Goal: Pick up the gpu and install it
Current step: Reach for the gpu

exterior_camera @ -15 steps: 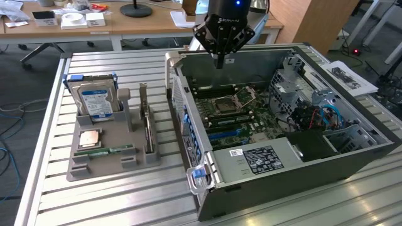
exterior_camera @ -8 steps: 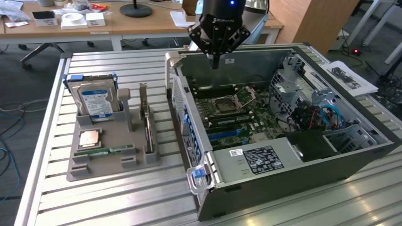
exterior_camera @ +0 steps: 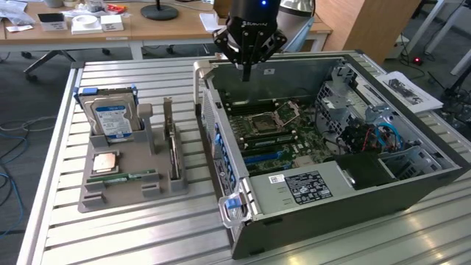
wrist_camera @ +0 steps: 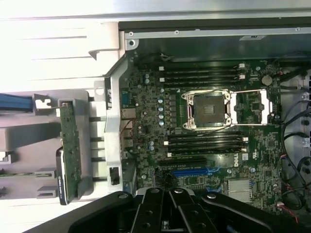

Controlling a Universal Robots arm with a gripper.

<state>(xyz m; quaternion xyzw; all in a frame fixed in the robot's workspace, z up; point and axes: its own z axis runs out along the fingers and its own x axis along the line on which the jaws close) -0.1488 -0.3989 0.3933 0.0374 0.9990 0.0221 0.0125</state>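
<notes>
My end effector (exterior_camera: pixel 246 73) is fully closed, fingers pressed together, gripping nothing. It hangs tip-down over the open computer case (exterior_camera: pixel 353 193), above the motherboard (exterior_camera: pixel 265 132). The wrist view looks straight down on the CPU socket (wrist_camera: pixel 209 110) between rows of memory slots. The gpu (exterior_camera: pixel 171 138) is not picked up. It stands on edge in a slot of the grey holder tray (exterior_camera: pixel 96 201) on the worktop (exterior_camera: pixel 132 237), at the exterior view's left of the case and well apart from me. Same tray: hard drive (exterior_camera: pixel 110 118) upright, processor chip (exterior_camera: pixel 105 161) and memory stick (exterior_camera: pixel 121 178) lying flat.
</notes>
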